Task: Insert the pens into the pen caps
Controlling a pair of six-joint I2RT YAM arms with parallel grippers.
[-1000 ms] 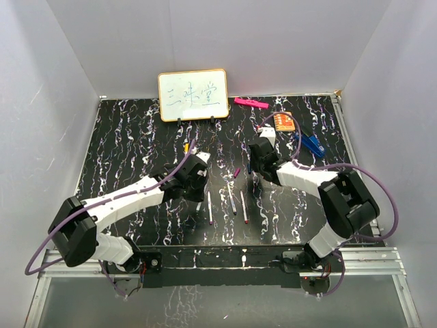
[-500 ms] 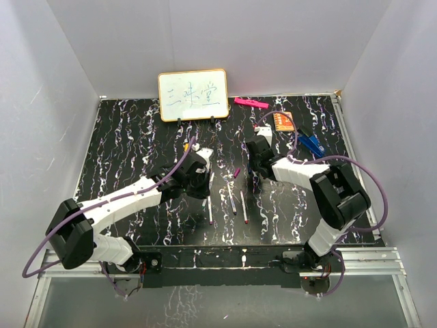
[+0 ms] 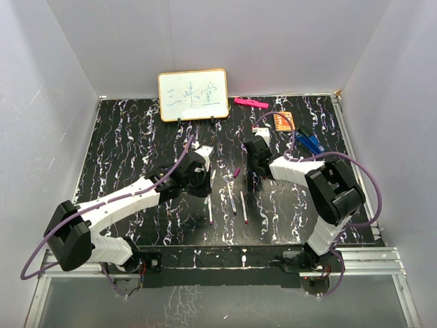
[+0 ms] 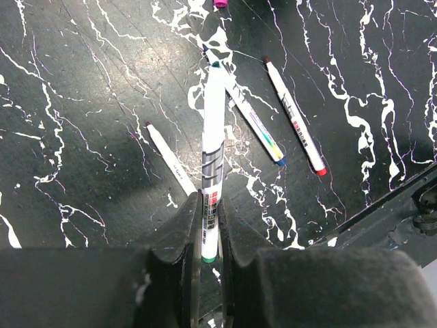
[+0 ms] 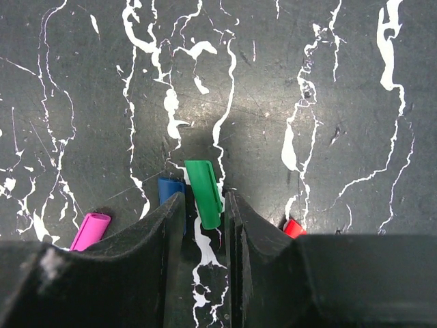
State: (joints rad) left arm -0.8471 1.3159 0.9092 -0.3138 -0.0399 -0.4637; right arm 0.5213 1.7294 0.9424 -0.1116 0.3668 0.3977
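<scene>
My left gripper (image 3: 204, 180) (image 4: 210, 229) is shut on a white pen (image 4: 213, 137) with a green tip and holds it above the table, tip pointing away. Three more pens lie below it: a plain one (image 4: 168, 158), a blue-ended one (image 4: 254, 128) and a red-ended one (image 4: 295, 117). My right gripper (image 3: 258, 169) (image 5: 203, 205) is low over the table, part open around a tilted green cap (image 5: 203, 188) that sticks out past the fingertips. A blue cap (image 5: 167, 189), a purple cap (image 5: 91, 230) and a red cap (image 5: 293, 227) lie beside its fingers. A yellow cap (image 3: 186, 147) lies further left.
A small whiteboard (image 3: 193, 95) stands at the back. A pink marker (image 3: 250, 103) lies behind the right gripper, with an orange card (image 3: 284, 121) and a blue object (image 3: 313, 143) at the back right. The loose pens (image 3: 233, 203) lie between the two arms.
The right arm's elbow has swung left and back while its gripper stayed low over the caps. The left gripper has shifted slightly right with the pen.
</scene>
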